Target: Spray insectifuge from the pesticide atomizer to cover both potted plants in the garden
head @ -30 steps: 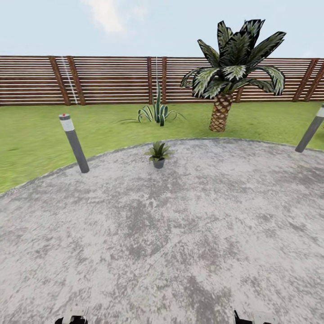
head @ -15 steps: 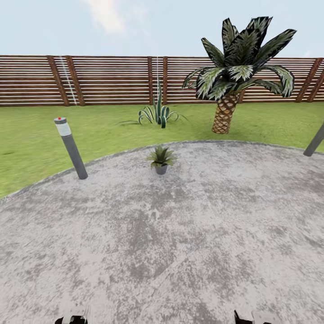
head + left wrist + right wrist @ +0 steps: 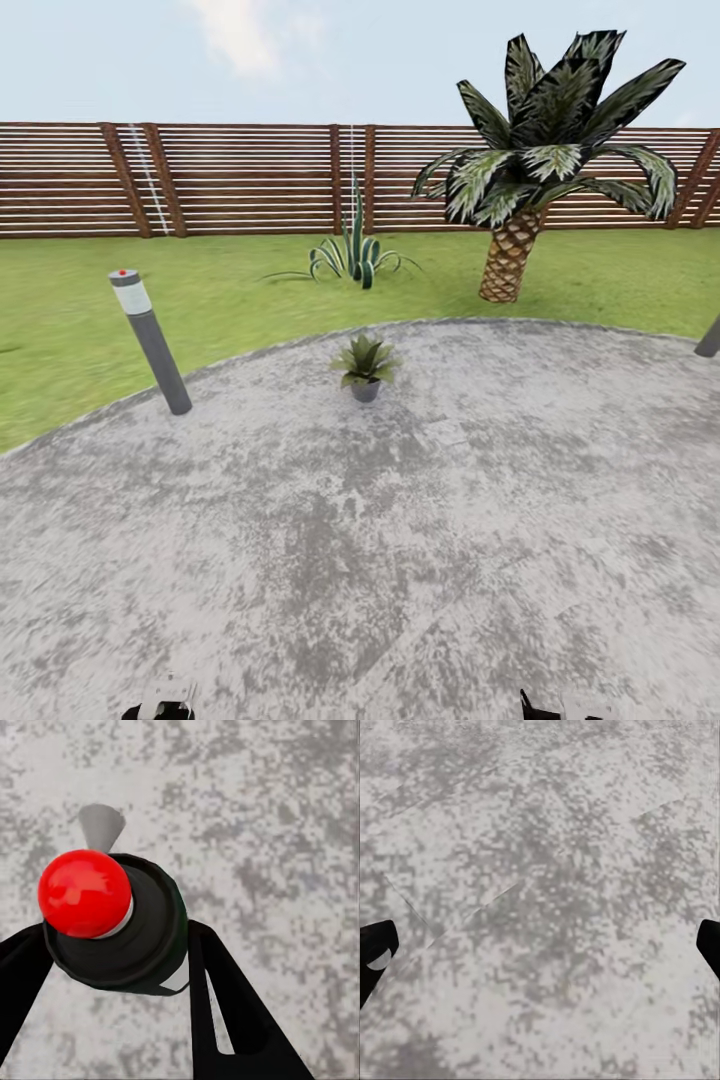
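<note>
Pesticide atomizer (image 3: 124,934) sits clamped between the left gripper's (image 3: 112,967) black fingers above the patio (image 3: 400,560), while the right gripper (image 3: 540,945) gapes wide.

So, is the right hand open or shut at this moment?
Open. Its two black fingertips sit at opposite edges of the right wrist view, with only bare paving between them.

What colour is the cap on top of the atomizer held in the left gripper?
Bright glossy red cap atop the dark atomizer; clearest in the left wrist view.
</note>
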{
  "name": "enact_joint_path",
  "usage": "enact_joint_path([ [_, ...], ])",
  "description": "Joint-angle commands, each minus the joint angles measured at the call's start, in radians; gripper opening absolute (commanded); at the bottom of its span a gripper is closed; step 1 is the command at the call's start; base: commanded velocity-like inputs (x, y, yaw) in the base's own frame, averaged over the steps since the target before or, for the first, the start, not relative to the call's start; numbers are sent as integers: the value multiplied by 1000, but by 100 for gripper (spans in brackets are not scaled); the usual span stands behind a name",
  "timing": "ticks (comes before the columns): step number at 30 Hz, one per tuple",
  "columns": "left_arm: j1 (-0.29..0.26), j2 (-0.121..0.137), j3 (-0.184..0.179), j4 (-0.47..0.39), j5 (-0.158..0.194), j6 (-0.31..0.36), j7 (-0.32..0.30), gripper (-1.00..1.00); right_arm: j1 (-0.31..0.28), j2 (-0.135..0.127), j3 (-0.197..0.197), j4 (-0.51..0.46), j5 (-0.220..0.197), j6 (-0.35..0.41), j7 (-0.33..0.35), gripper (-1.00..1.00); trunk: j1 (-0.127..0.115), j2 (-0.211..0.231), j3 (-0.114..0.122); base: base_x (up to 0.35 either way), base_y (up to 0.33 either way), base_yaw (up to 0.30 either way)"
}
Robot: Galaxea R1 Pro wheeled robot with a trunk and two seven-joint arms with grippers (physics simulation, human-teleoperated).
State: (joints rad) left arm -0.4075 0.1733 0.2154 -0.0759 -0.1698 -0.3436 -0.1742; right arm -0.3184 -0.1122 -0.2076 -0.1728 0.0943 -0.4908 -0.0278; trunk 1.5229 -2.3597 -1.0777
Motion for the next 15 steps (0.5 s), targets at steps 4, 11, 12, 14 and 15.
enact_joint_path([
  [4,-1,0,10,1,-9,-3,-4,-100,-1,0,-6,1,10,-3,-3,100,0,0,-1,340,113,0],
  [11,-1,0,9,1,-9,-3,-4,-100,-1,0,-6,1,10,-3,-3,100,0,0,-1,340,113,0],
  [12,-1,0,9,1,-9,-3,-4,-100,-1,0,-6,1,10,-3,-3,100,0,0,-1,340,113,0],
  [14,-1,0,9,1,-8,-3,-4,-100,-1,1,-6,1,10,-3,-3,100,0,0,-1,340,113,0],
  [15,-1,0,9,1,-8,-3,-4,-100,-1,1,-6,1,10,-3,-3,100,0,0,-1,340,115,0],
])
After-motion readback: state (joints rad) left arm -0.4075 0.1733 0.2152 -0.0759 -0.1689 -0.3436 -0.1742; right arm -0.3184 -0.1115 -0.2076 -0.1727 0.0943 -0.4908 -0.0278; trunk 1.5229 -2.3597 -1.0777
